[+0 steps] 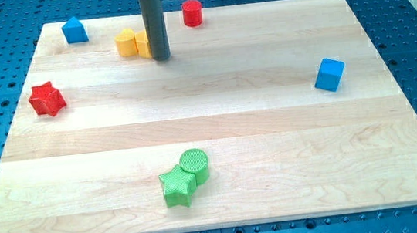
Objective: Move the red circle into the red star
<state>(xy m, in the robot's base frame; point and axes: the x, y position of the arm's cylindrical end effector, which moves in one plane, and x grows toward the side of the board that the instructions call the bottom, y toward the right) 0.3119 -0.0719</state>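
My tip [160, 57], a bare rod with no gripper to spread, sits lower-left of the red circle [193, 12], with the red star [47, 99] far left.

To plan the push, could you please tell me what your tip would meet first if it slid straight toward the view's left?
Probably the nearer yellow block, right beside my tip; whether they already touch, I cannot tell.
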